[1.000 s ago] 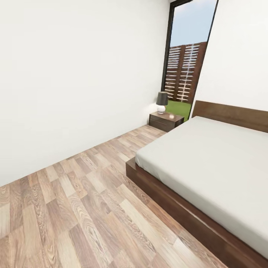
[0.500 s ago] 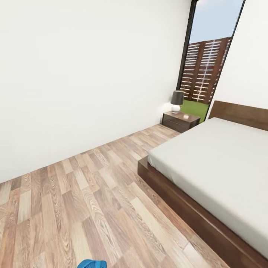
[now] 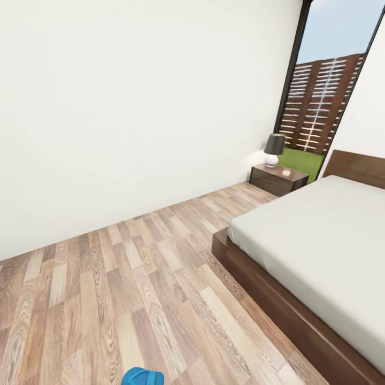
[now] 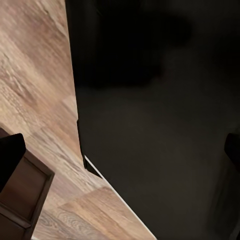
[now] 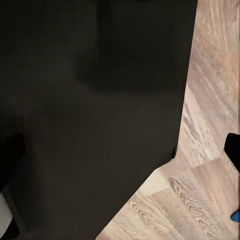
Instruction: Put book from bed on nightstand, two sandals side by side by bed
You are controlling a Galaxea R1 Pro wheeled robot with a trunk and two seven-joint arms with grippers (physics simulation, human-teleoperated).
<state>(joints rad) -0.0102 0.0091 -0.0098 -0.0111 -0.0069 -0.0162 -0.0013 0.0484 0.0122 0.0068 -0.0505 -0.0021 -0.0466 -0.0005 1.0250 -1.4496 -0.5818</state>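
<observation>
The bed (image 3: pixel 321 251) runs along the right of the head view, with a dark-brown frame and a light-grey mattress. A nightstand (image 3: pixel 278 181) stands beyond it by the wall. The toe of one blue sandal (image 3: pixel 141 377) lies on the floor at the bottom edge, left of the bed; a sliver of the blue sandal (image 5: pixel 236 216) also shows in the right wrist view. The book is out of view. My left gripper (image 4: pixel 120 160) and right gripper (image 5: pixel 120 150) hang open over my dark base, nothing between the fingers.
On the nightstand are a lamp (image 3: pixel 274 149) with a dark shade and a small white object (image 3: pixel 286 173). A tall black-framed window (image 3: pixel 326 107) with a slatted fence is behind it. Wood-plank floor (image 3: pixel 133 267) stretches between the white wall and the bed. A dark-brown wooden corner (image 4: pixel 22 200) sits by my base.
The head camera has swung left, so bed, nightstand and window slid to the right of the picture. The blue sandal has come into view at the bottom edge.
</observation>
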